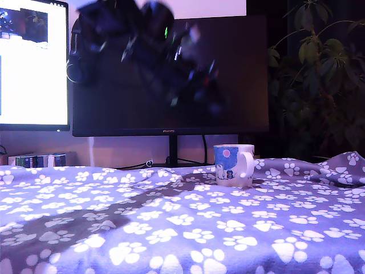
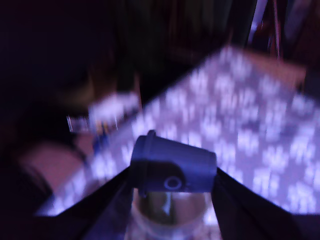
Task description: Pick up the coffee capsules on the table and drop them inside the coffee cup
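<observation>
While pinching dark blue capsule (image 2: 172, 164) sideways in hand (image 2: 172, 172) at upper centre, carry toward coffee cup (image 1: 233, 165), lower right.

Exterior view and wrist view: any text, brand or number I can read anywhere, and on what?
Nothing can be read with certainty.
Dark monitor: a small logo on its lower bezel, too small to read.
Lit screen: content washed out, unreadable.
Coffee cup: picture panel only, no legible words.
Dark blue capsule between the gripper fingers: a ring mark, no text; blurred.
</observation>
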Tool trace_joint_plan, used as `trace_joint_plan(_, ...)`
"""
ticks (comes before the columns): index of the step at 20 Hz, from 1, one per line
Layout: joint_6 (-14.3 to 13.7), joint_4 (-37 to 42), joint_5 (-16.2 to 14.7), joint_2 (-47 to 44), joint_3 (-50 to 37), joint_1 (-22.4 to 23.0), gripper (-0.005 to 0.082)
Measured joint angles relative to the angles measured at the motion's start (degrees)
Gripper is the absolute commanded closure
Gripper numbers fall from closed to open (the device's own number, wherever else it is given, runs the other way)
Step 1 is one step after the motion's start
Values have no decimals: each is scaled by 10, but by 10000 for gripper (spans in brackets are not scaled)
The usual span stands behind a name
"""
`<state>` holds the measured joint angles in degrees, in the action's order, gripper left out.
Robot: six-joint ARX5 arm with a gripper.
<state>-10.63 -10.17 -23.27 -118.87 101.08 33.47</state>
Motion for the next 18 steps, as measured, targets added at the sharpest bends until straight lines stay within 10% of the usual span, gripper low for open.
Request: trace_joint_plan(18,0,-165,43,-143,166,14,589)
